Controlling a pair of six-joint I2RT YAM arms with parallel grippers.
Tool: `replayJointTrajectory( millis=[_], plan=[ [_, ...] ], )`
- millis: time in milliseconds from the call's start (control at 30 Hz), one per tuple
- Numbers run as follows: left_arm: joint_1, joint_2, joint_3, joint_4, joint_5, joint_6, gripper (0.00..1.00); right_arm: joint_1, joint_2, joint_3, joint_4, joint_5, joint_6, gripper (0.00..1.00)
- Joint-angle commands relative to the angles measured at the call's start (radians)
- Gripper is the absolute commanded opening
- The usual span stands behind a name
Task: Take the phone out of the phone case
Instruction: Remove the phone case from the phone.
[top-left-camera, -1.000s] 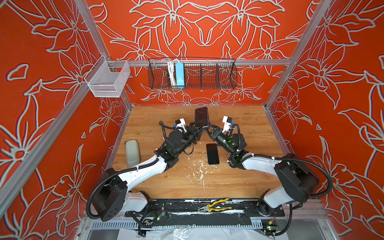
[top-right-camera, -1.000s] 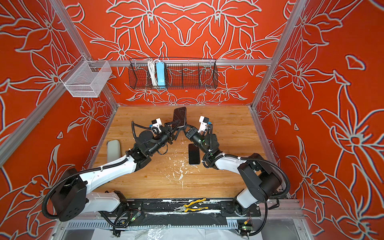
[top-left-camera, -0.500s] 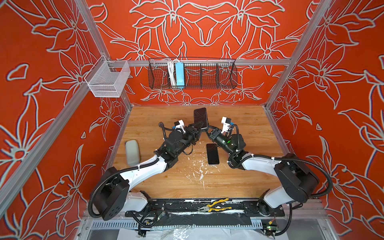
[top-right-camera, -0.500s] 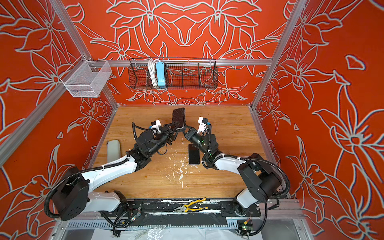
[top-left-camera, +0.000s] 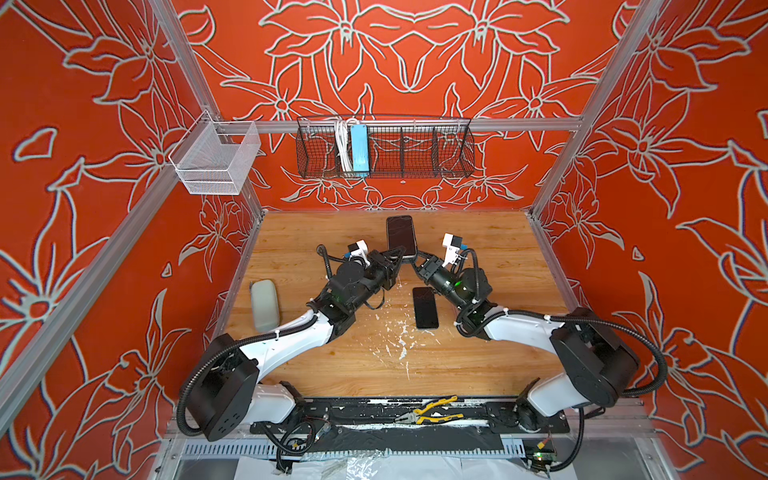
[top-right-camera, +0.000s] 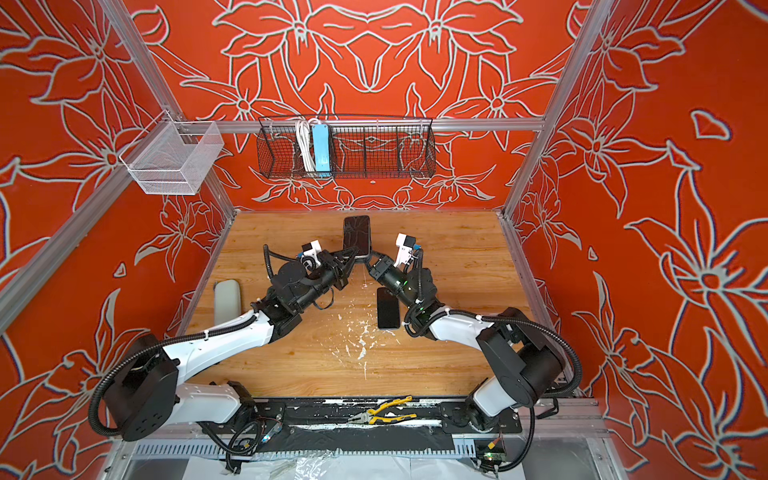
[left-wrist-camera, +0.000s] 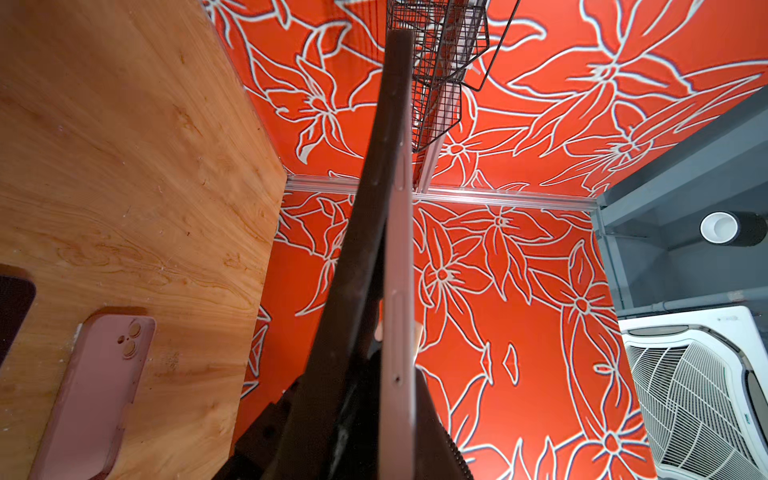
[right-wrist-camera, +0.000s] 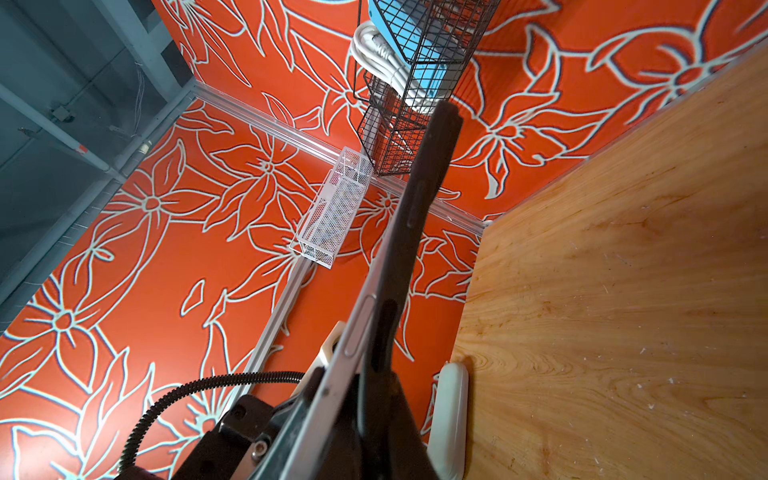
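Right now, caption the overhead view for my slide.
Left gripper and right gripper pinch the lower end of a raised phone over the wooden table; another phone lies flat.

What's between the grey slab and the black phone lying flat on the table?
Between grey slab and flat phone, the left arm crosses above the wood; the rest holds only white flecks. Both top views show this.

My left arm and right arm each have a glossy white forearm between black, rounded joint housings. Ribbed black hoses loop from the shoulders at the lower frame, cinched by white zip ties. A small white block tops each black wrist; tiny green lights glow there.
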Motion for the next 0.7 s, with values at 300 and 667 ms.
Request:
replayJointTrajectory(
  millis=[300, 667],
  plan=[
    [0.018, -0.016, 0.058, 0.013, 0.037, 0.063, 0.0, 0.022, -0.057, -0.002, -0.004, -0.006, -0.076, 0.04],
    [0.018, -0.061, 0.09, 0.014, 0.086, 0.027, 0.0, 0.032, -0.019, -0.012, -0.066, 0.031, -0.137, 0.04]
  ],
)
